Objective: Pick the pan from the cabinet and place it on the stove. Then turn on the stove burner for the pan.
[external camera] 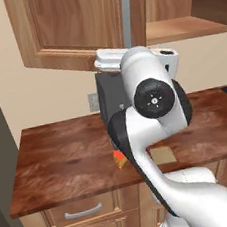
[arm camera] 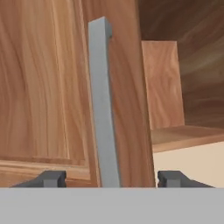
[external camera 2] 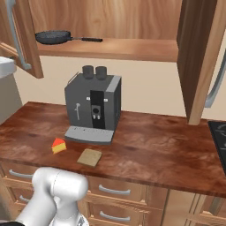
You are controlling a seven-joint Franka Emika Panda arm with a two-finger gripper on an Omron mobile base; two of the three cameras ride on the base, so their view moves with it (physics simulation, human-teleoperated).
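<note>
Pan (external camera 2: 54, 37) lies on the open cabinet's (external camera 2: 114, 48) shelf in the right base view, above a coffee machine (external camera 2: 94, 110). Left base view: the arm reaches up toward the cabinet door. Hand view: gripper (arm camera: 107, 178) fingers stand apart, straddling the door handle (arm camera: 103, 105).

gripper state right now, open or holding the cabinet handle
gripper: open, fingertips spread either side of the silver bar handle on the cabinet door, not clamped on it.
</note>
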